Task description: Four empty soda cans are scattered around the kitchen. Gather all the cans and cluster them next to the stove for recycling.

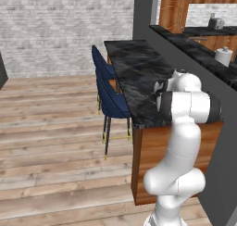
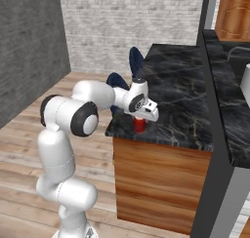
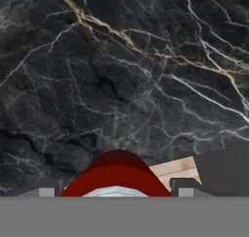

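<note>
A red soda can [image 2: 140, 127] with a silver top stands at the near left corner of the black marbled island counter [image 2: 183, 93]. My gripper [image 2: 140, 120] comes down on it from above. In the hand view the can [image 3: 116, 175] is between the two fingertips [image 3: 47, 191], and the jaws are not touching its sides yet. Past the can, the counter's corner and a strip of wood floor [image 3: 175, 168] show. The stove is out of view.
Two blue chairs [image 1: 113, 104] stand along the island's left side on the plank floor. A dark grey wall [image 1: 227, 141] rises to the right of the island. Behind it, a back counter carries a paper towel roll [image 1: 223, 56] and a toaster [image 1: 215, 22].
</note>
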Motion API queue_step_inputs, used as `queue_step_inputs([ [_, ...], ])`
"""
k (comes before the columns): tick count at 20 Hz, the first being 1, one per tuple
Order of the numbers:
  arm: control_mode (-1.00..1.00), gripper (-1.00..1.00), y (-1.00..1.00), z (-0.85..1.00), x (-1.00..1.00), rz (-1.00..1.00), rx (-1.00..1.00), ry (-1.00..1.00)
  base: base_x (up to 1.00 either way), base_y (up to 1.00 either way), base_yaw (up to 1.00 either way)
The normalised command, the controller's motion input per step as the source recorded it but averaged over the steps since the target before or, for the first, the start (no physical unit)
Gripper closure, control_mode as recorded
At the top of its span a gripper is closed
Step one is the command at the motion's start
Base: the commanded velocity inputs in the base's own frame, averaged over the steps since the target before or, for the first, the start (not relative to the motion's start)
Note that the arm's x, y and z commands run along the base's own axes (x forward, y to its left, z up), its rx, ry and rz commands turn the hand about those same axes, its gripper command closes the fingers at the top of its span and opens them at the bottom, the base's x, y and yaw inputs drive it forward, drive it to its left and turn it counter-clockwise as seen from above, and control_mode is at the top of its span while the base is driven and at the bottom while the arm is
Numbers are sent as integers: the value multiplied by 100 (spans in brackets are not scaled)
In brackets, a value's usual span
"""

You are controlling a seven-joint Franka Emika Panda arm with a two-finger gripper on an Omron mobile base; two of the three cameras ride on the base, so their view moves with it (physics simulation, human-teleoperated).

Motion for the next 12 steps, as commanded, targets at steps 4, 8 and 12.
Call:
queue_step_inputs([
  [4,-100,100,0,4,-46,-10,0,-3,0,0,0],
  [8,-100,100,0,8,-45,-11,0,0,0,0,0],
  [12,-100,100,0,7,-43,-12,0,1,0,0,0],
])
